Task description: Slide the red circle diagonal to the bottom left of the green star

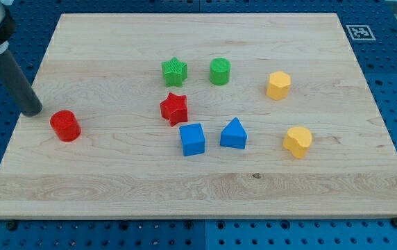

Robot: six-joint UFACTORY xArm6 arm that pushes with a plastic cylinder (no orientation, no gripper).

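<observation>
The red circle (66,126) lies near the board's left edge. The green star (174,71) lies in the upper middle, well to the red circle's upper right. My tip (32,111) rests on the board just to the upper left of the red circle, a small gap apart from it. The rod slants up to the view's top left corner.
A red star (174,107) sits just below the green star. A green circle (220,71) is to its right. A blue cube (192,139) and a blue triangular block (234,134) lie in the middle. Two yellow blocks (278,85) (298,141) lie at the right. The wooden board (323,194) lies on a blue pegboard.
</observation>
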